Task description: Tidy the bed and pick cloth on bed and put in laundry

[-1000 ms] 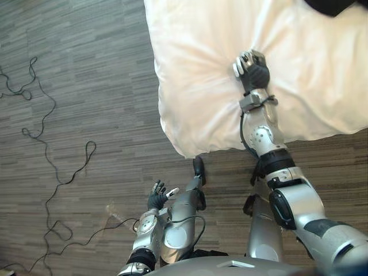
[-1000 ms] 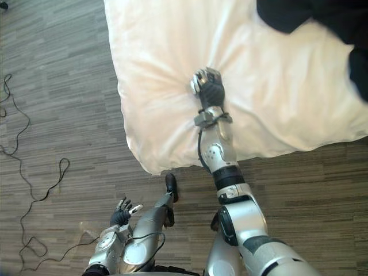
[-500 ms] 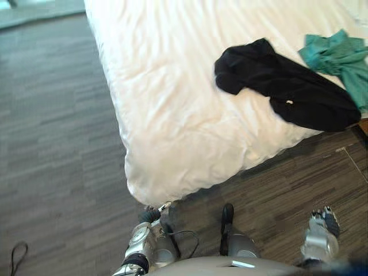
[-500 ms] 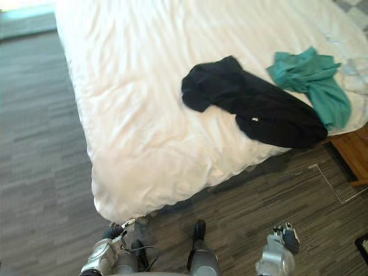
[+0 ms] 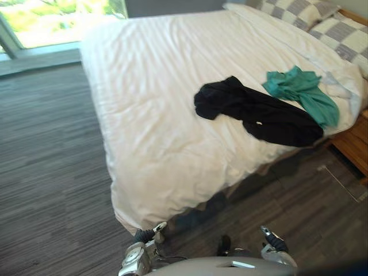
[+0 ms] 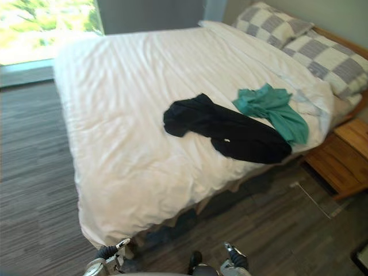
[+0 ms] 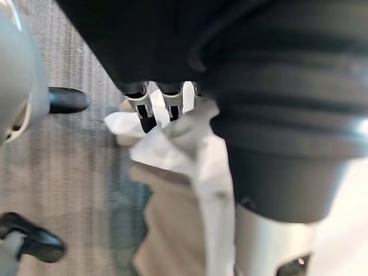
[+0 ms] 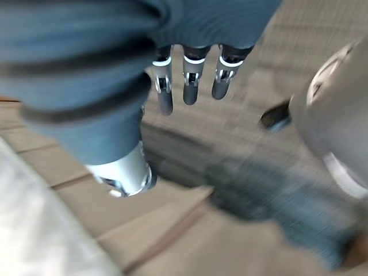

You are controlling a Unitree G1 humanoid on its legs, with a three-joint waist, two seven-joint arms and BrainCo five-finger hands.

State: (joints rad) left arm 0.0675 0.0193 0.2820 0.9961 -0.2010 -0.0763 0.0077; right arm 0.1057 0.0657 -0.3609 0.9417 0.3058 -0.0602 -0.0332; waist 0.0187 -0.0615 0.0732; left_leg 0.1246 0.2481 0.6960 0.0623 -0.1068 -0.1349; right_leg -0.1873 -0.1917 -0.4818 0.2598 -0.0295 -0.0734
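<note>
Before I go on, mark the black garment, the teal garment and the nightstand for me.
black garment (image 5: 270, 115): left eye view, on its broad middle.
teal garment (image 5: 299, 91): left eye view, on its bunched middle.
nightstand (image 6: 338, 152): right eye view, on its wooden top.

Matt black cloth (image 5: 259, 112); smooth duvet (image 5: 155, 103); wood-grain floor (image 5: 46, 161).

Both eye views are looking down from the head, facing the bed (image 5: 161, 115) from near its foot corner and sharing the whole bed and the floor (image 5: 46, 172) around it. The left wrist view is looking along the left hand (image 7: 167, 95) from very close, and the right wrist view along the right hand (image 8: 190, 86), both facing the floor.
</note>
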